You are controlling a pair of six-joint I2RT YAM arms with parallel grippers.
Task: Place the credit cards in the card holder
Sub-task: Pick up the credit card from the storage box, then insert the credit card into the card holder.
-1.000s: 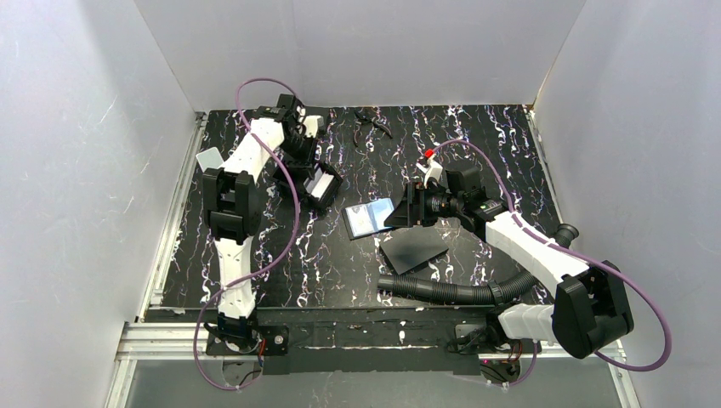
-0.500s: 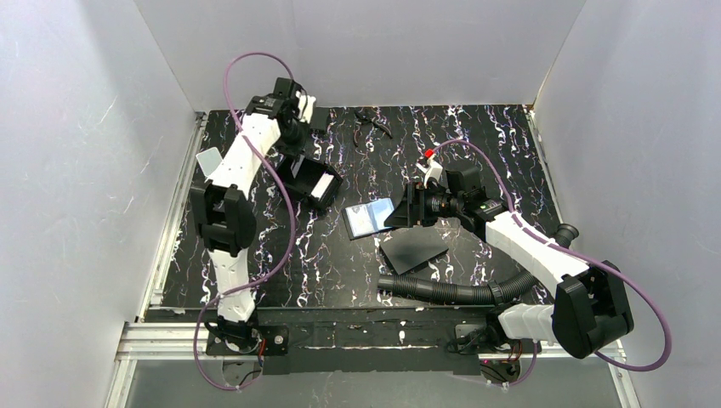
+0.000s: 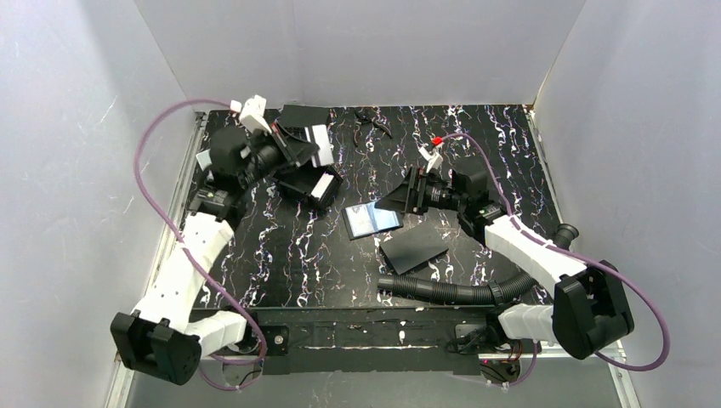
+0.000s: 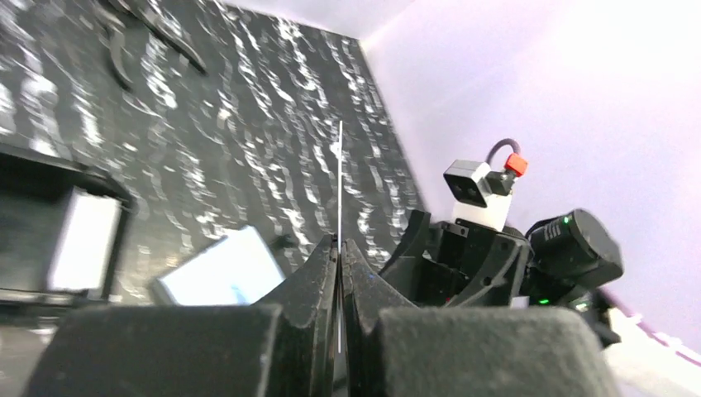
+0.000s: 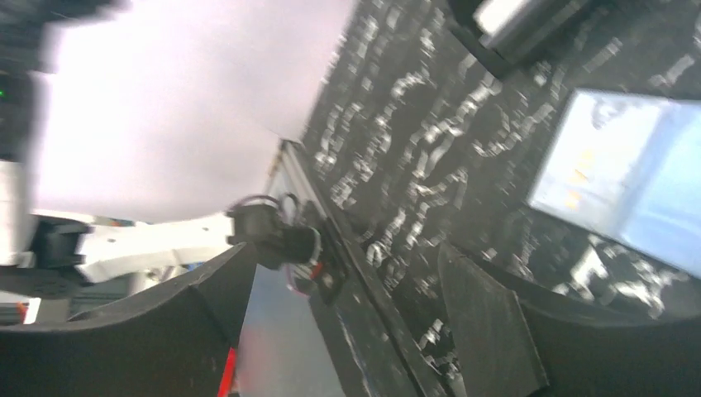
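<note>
Fingers (image 4: 318, 273) of the left gripper (image 4: 339, 248) are pressed together with only a thin slit between them, and in this slit they pinch one credit card (image 4: 339, 182). In the left wrist view this held card shows only its edge, a fine pale line. Its long axis runs crosswise to the fingers, and its face cannot be seen from there. The gripper is raised at the far left part of the table (image 3: 476, 153), just beyond the card holder (image 3: 313, 183), an open black case with a white piece inside.

The right gripper (image 3: 400, 200) has its fingers spread wide and holds nothing. It is well above the right end of the second card (image 3: 372, 218); it does not touch the card. This second card lies flat near the table's middle, pale blue face up, long axis about left to right, its right end slightly farther back. A black sheet (image 3: 414, 246) lies close by, on its near right side.
</note>
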